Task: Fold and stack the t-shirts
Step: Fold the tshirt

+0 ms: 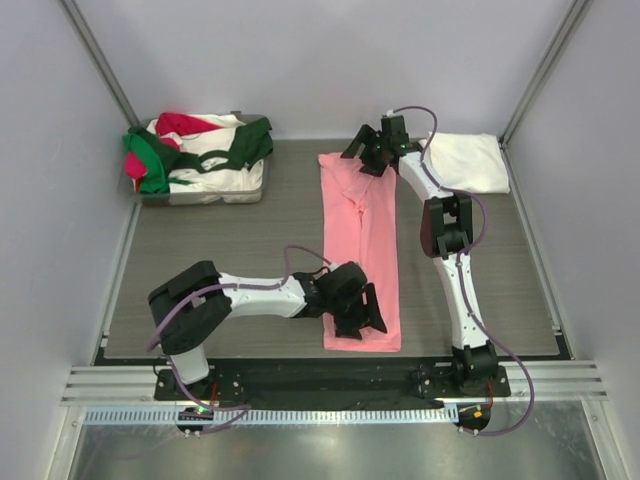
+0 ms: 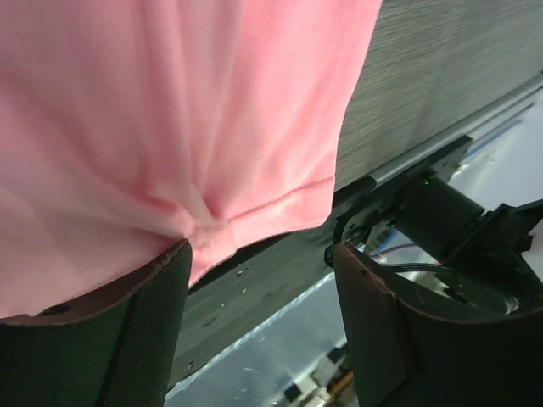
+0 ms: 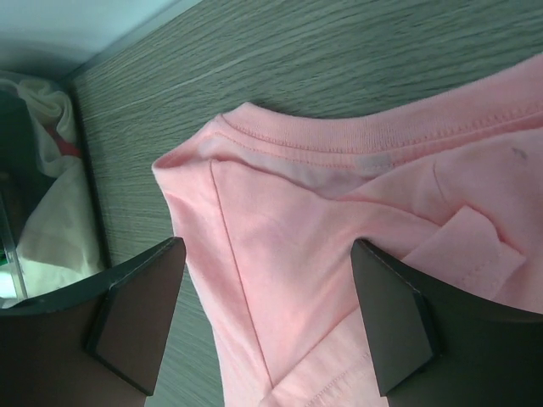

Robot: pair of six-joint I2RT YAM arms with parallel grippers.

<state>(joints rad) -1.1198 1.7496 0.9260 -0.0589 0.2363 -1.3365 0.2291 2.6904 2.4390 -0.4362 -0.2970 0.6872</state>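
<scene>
The salmon-pink t-shirt (image 1: 360, 235) lies as a long narrow strip down the middle of the table. My left gripper (image 1: 370, 312) is open over its near hem. In the left wrist view (image 2: 261, 254) one finger (image 2: 127, 331) presses on the puckered hem of the pink cloth (image 2: 170, 110). My right gripper (image 1: 366, 156) is open over the collar end, and in the right wrist view (image 3: 267, 250) the jaws straddle the folded pink shoulder (image 3: 288, 254). A folded white t-shirt (image 1: 470, 162) lies at the back right. Dark green, red and white shirts (image 1: 200, 148) are piled at the back left.
The piled shirts sit in a shallow tray (image 1: 200, 197) at the back left corner; its white cloth shows at the left edge of the right wrist view (image 3: 47, 229). Frame posts stand at the back corners. A metal rail (image 1: 330, 385) runs along the near edge.
</scene>
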